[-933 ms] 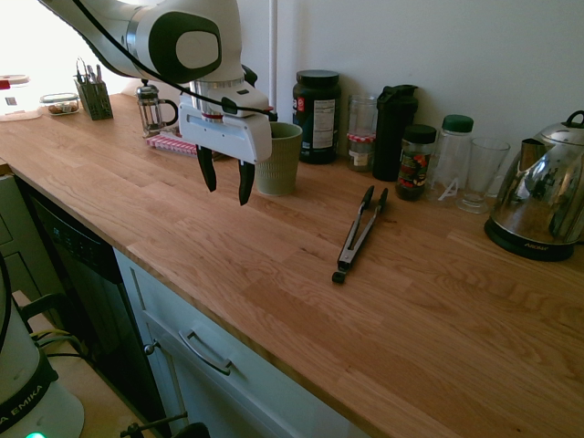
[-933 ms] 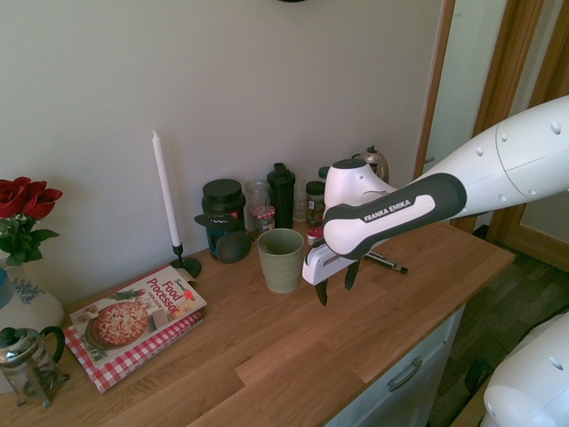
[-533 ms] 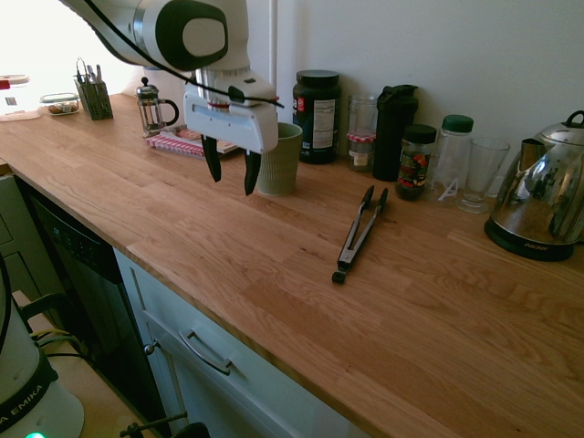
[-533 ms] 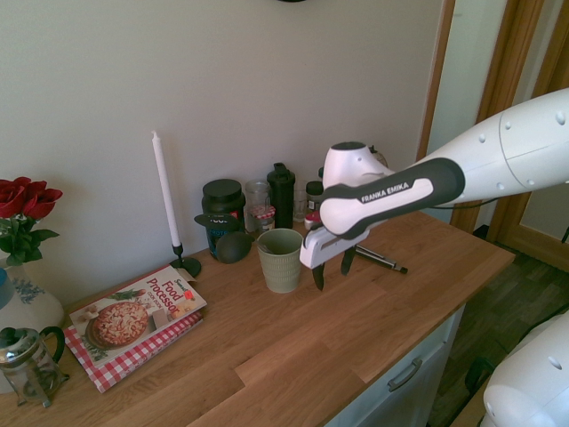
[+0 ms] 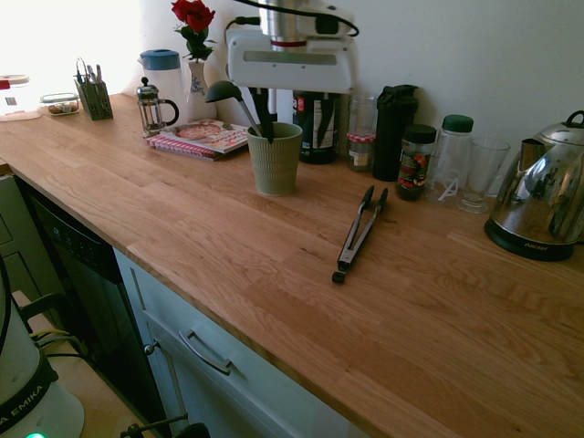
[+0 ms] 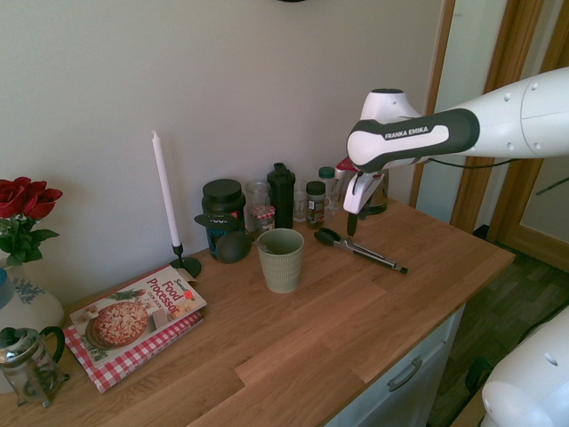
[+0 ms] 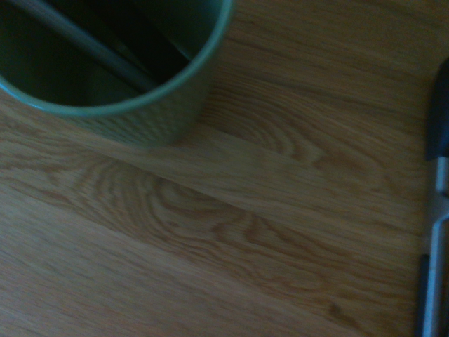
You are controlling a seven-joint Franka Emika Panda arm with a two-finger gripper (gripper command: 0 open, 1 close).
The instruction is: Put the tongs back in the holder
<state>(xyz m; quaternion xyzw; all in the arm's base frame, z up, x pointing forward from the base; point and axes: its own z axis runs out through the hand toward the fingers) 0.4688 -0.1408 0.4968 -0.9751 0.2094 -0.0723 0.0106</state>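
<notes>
"FRANKA EMIKA" runs along the arm's dark band in the second exterior view, and the book (image 6: 138, 316) reads "Food Processor". The first exterior view shows a steel kettle (image 5: 540, 205) with faint print on its base, and "EMIKA" at the lower left corner. The gripper (image 6: 352, 212) hangs high above the wooden counter (image 5: 274, 274), fingers apart, holding nothing. The tongs (image 5: 358, 234) lie flat on the counter near the holder (image 5: 276, 158), which holds 2 ladles (image 5: 239, 100). The wrist view shows the holder's rim and a blurred strip of the tongs
</notes>
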